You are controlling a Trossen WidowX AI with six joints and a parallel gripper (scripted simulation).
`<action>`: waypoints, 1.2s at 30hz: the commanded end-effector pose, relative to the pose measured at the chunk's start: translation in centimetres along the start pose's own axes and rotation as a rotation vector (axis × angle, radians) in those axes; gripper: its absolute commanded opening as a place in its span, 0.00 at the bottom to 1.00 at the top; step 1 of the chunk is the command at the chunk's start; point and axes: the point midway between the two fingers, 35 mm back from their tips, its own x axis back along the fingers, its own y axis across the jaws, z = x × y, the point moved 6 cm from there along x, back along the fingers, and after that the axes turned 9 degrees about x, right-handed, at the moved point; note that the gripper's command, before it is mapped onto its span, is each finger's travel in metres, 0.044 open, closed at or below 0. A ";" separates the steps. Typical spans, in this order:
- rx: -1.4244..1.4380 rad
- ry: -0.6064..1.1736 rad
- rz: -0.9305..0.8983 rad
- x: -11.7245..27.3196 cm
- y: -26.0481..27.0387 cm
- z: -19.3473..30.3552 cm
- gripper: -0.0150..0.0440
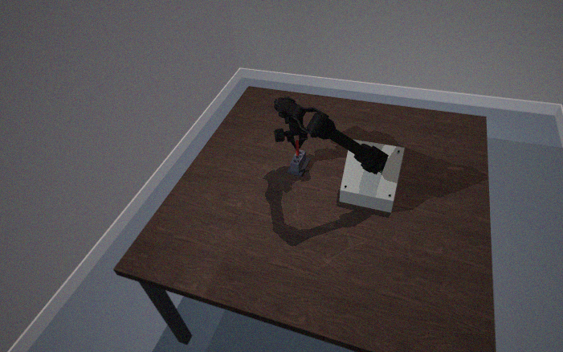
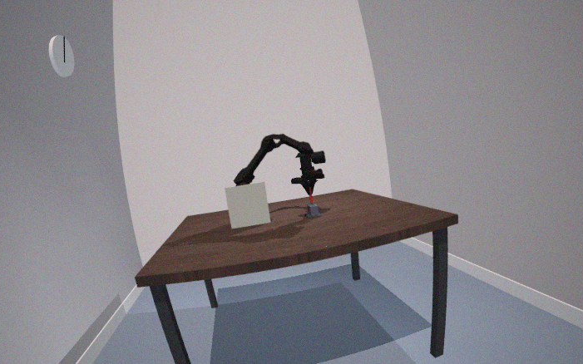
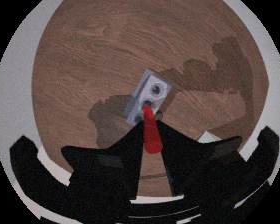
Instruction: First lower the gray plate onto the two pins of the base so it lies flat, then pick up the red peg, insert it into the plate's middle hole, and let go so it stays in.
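Note:
My gripper (image 1: 297, 143) (image 2: 310, 192) (image 3: 149, 123) is shut on the red peg (image 1: 297, 150) (image 2: 311, 198) (image 3: 152, 141), which points down, close to upright. The peg's lower end is at the middle hole of the gray plate (image 3: 151, 82); how far it is in, if at all, cannot be told. The plate looks flat on top of the base (image 1: 296, 169) (image 2: 313, 211), with a hole showing on each side of the peg. The fingertips are above the plate, clear of it. The seam between plate and base and the pins are too small to make out.
The arm is mounted on a pale box (image 1: 353, 174) (image 2: 248, 205), to the right of the base in the top view and to its left in the exterior view. All stand on the dark wooden table (image 1: 239, 227) (image 2: 352, 226). The arm's shadow falls beside the base.

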 end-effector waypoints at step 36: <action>0.012 -0.007 0.003 -1.5 0.0 -0.3 0.25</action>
